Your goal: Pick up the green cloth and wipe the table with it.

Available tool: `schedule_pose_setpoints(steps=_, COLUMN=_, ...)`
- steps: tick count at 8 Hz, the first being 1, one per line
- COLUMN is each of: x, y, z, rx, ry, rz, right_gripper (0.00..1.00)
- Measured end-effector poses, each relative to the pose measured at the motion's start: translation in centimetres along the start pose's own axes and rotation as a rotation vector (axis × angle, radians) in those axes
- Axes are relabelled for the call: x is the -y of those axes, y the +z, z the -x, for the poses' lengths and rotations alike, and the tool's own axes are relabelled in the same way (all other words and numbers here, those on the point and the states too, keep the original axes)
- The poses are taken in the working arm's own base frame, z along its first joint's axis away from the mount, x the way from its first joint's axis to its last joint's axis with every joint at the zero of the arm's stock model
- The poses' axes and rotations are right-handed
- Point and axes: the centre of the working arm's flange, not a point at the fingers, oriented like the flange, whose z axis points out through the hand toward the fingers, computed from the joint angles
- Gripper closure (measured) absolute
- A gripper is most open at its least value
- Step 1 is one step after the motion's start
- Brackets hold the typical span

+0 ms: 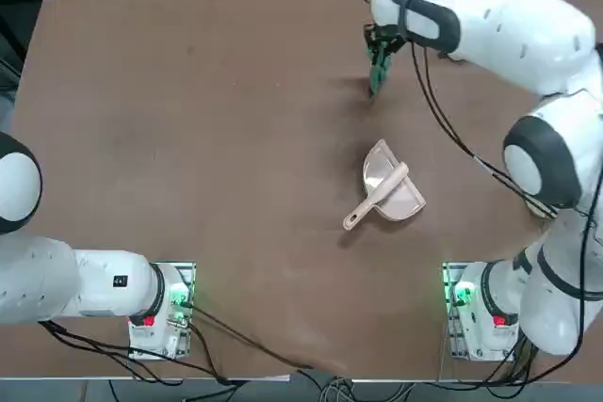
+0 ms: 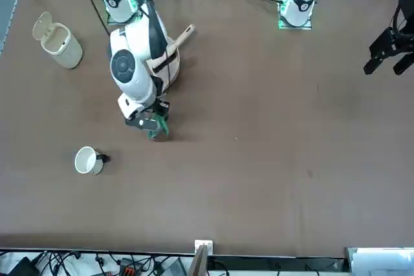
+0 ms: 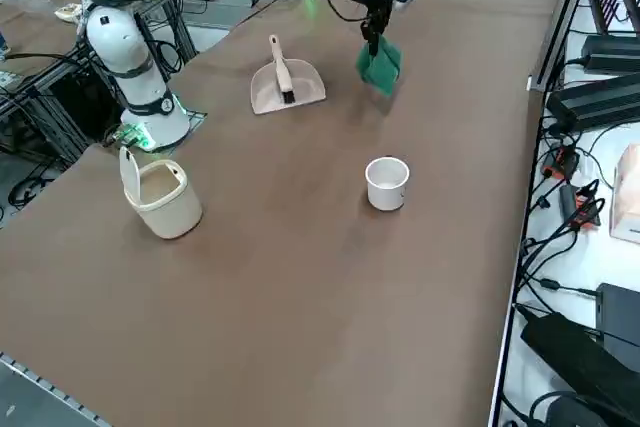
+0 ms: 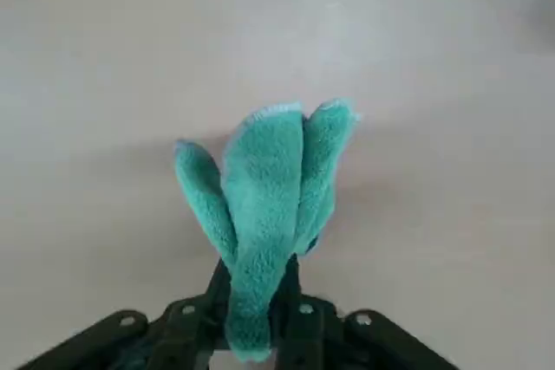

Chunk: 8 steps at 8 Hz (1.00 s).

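A pale pink plastic dustpan [image 3: 308, 85] carries a light-handled brush [image 3: 280, 65]; toward the tabletop's [image 3: 300, 337] right edge stand a white round cup [image 3: 386, 195] and an open-lidded cream bin [image 3: 172, 214].

In the right wrist view, the small teal-green fabric cloth [image 4: 264, 181] hides the fingertips of the black two-finger right gripper [image 4: 253, 292] at its gathered end. The white robot arm [image 2: 143, 38] covers part of the pale pink plastic dustpan [image 2: 173, 69] in the front view. The brown matte table [image 3: 300, 327] is cut off by the right side view's bottom edge.
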Motion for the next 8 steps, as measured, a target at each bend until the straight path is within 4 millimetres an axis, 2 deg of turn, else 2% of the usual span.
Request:
schedule_pose_setpoints(steps=2, x=3.9, y=3.1, z=2.3, rx=0.016, ry=-0.059, rz=0.041, right_gripper=0.92)
schedule_pose_setpoints(steps=4, x=5.6, y=6.7, z=4.1, rx=0.041, ry=-0.092, rz=0.092, right_gripper=0.92)
schedule_pose_setpoints(steps=5, x=5.1, y=8.4, z=4.0, rx=0.042, ry=-0.088, rz=0.109, right_gripper=0.92)
schedule_pose_setpoints(steps=8, x=1.9, y=13.0, z=3.2, rx=0.006, ry=-0.068, rz=0.131, right_gripper=0.9)
